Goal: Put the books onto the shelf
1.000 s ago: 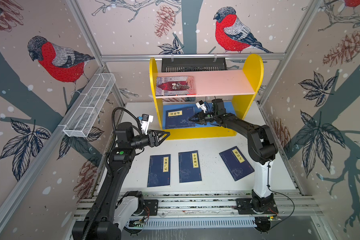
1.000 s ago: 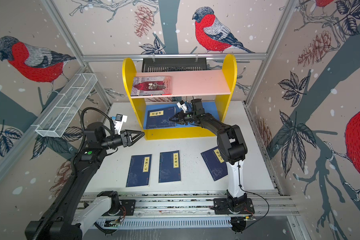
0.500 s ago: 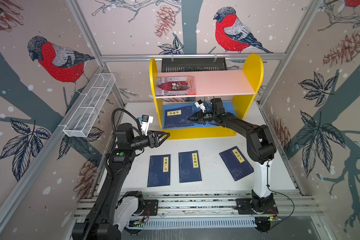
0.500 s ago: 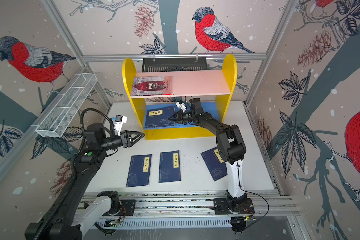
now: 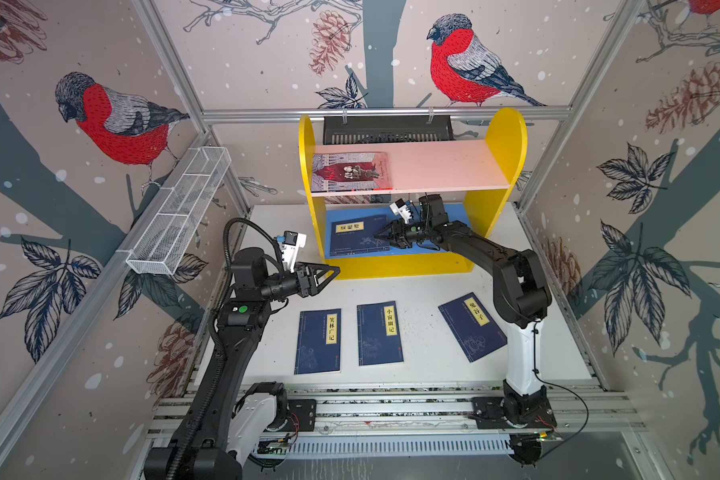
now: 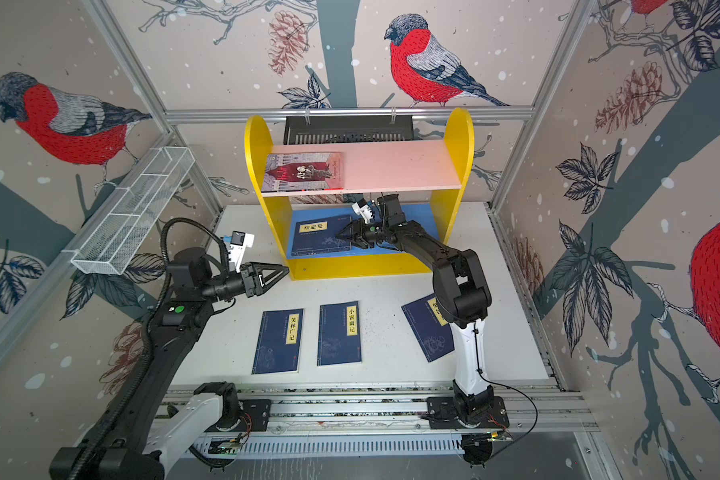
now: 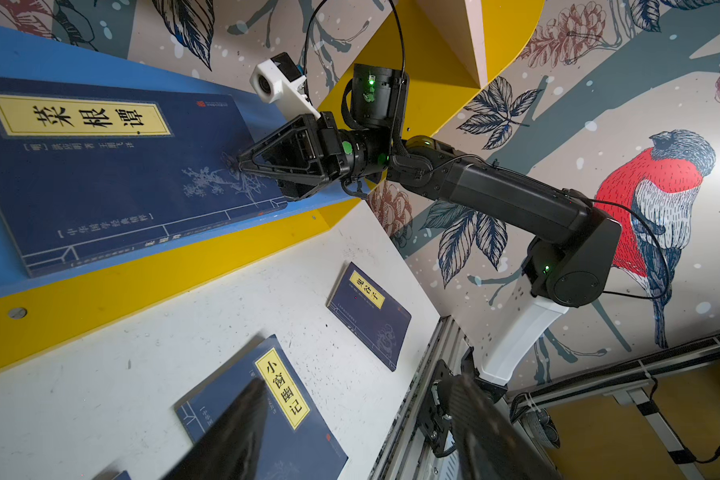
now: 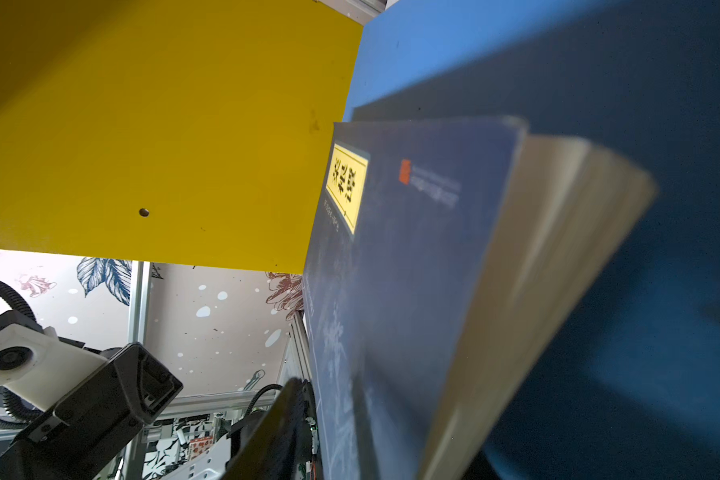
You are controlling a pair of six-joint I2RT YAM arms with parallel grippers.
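Right gripper (image 5: 377, 236) sat at three-o'clock edge of navy yellow-labelled paperback (image 5: 350, 240);
its jaw gap was unreadable; left gripper (image 5: 336, 270) hung wide over white tabletop (image 5: 425, 291).

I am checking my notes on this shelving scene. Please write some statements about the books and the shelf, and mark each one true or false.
1. Three navy books lie flat on the white table. True.
2. The illustrated book lies on the blue lower board. False: it lies on the pink upper board.
3. A fourth navy book lies on the blue lower board. True.
4. The white wire basket holds a book. False: no book shows in it.
5. The left jaws grip a book. False: they stand open above the table and hold nothing.
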